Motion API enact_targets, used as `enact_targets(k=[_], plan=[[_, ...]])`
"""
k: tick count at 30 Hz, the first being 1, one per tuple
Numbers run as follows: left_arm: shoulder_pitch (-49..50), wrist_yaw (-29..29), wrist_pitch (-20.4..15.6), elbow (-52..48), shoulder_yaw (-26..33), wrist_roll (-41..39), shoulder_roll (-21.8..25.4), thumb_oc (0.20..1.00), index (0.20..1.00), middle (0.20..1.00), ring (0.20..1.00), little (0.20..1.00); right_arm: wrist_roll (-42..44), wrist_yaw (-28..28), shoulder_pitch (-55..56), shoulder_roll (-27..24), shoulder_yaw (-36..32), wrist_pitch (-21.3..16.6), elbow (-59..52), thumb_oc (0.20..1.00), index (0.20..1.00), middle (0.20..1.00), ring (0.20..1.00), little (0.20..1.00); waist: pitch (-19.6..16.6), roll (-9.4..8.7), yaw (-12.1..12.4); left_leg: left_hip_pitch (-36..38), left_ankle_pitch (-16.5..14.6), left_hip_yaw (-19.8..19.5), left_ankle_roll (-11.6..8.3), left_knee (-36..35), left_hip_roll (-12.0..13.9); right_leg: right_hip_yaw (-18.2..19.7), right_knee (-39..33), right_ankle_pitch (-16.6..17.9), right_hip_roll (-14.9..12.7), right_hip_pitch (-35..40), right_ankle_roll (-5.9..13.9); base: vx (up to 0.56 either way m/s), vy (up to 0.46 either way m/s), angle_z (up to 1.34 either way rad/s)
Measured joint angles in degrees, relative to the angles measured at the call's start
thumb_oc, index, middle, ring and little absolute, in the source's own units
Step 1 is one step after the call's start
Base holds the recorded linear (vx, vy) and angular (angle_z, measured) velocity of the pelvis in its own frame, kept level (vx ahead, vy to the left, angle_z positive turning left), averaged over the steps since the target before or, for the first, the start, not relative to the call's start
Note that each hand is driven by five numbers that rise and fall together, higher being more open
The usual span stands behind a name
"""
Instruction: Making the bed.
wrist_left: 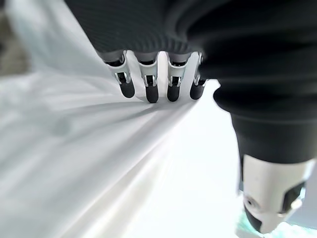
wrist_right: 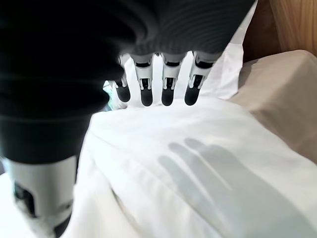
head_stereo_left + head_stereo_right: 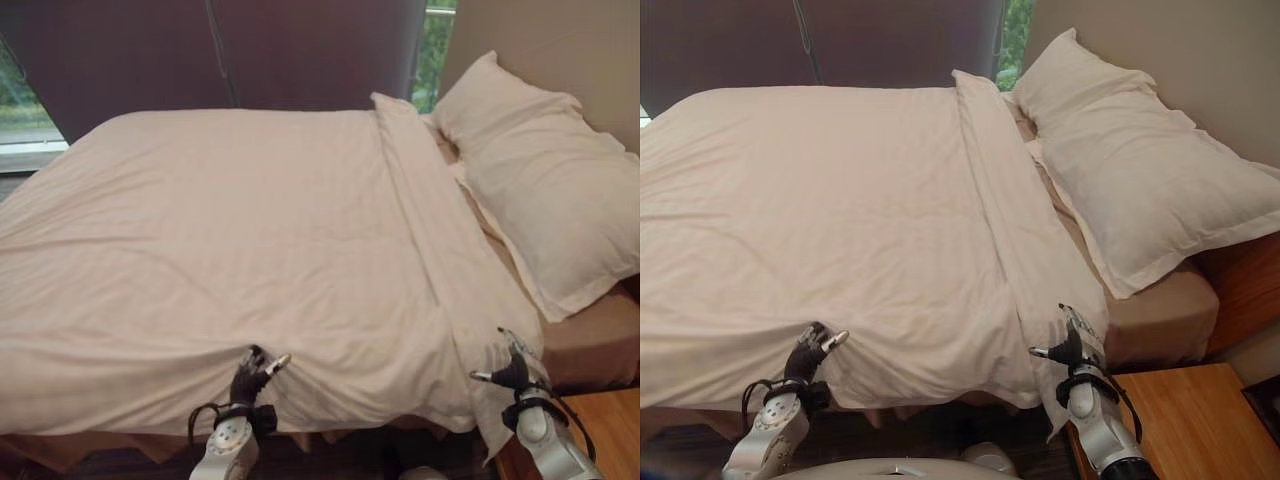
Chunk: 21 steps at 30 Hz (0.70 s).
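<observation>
One bed, one white duvet spread over most of it, smooth across the middle with soft creases running toward the near edge. Turned back along the head end in one long folded band, reaching from the window side down to the near corner. Two hands at the near edge of the duvet, well apart. Left hand up against the hanging edge about midway along, cloth bunched into a small pucker right where the fingers meet it — fingers straight in a row over the fabric in the wrist view, thumb apart, nothing clearly pinched. Right hand at the near corner by the folded band, fingers likewise extended and relaxed above the white cloth, thumb held off to the side — not curled round anything. Two large white pillows lying at the head end, tilted against the wall. Tan fitted sheet bare beside the pillows, between them and the duvet's fold. One wooden nightstand just beside the bed's near corner. Dark curtain behind the far side, with a strip of green showing through the window.
</observation>
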Motion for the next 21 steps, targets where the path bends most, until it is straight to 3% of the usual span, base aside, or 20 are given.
enact_targets(k=[3,8,14,21], plan=[[-2.0,-0.3,-0.1,-2.3,-1.3,4.2,0.7,1.000,1.000,1.000,1.000,1.000,2.2,1.0,-0.1,0.1,0.1,-1.1,-0.1,1.000,1.000,1.000,1.000,1.000,-0.2,-0.13,-0.1,0.0,0.1,0.2,0.08,0.0,0.0,0.0,0.0,0.0,0.0,0.0,0.01,0.00,-0.002,-0.01],[-5.5,-3.9,-1.8,-5.4,-5.3,4.6,-0.6,1.000,1.000,1.000,1.000,1.000,2.2,1.4,-0.7,0.2,1.1,-1.8,-0.1,1.000,1.000,1.000,1.000,1.000,-0.8,-0.55,-0.2,0.5,-0.2,1.4,-0.23,0.0,0.3,1.2,0.0,0.1,0.5,0.0,0.12,0.01,-0.004,-0.12],[-6.5,-4.4,-2.5,-5.6,-5.1,4.0,-1.5,1.000,1.000,1.000,1.000,1.000,3.0,1.9,-0.7,0.2,2.2,-2.0,-0.2,1.000,1.000,1.000,1.000,1.000,-1.1,-0.93,-1.3,0.7,-0.5,1.7,-0.53,0.0,1.0,1.5,0.0,0.1,1.3,0.0,0.11,0.00,-0.004,-0.05],[-5.8,-3.9,-2.5,-4.2,-4.3,4.2,-1.3,1.000,1.000,1.000,1.000,1.000,5.5,2.0,-0.7,0.3,2.2,-2.1,-0.3,1.000,1.000,1.000,1.000,1.000,-1.4,-0.39,-0.7,0.8,-0.5,1.7,-0.62,0.0,1.2,1.5,0.0,0.1,1.5,0.0,0.09,0.00,0.000,0.00]])
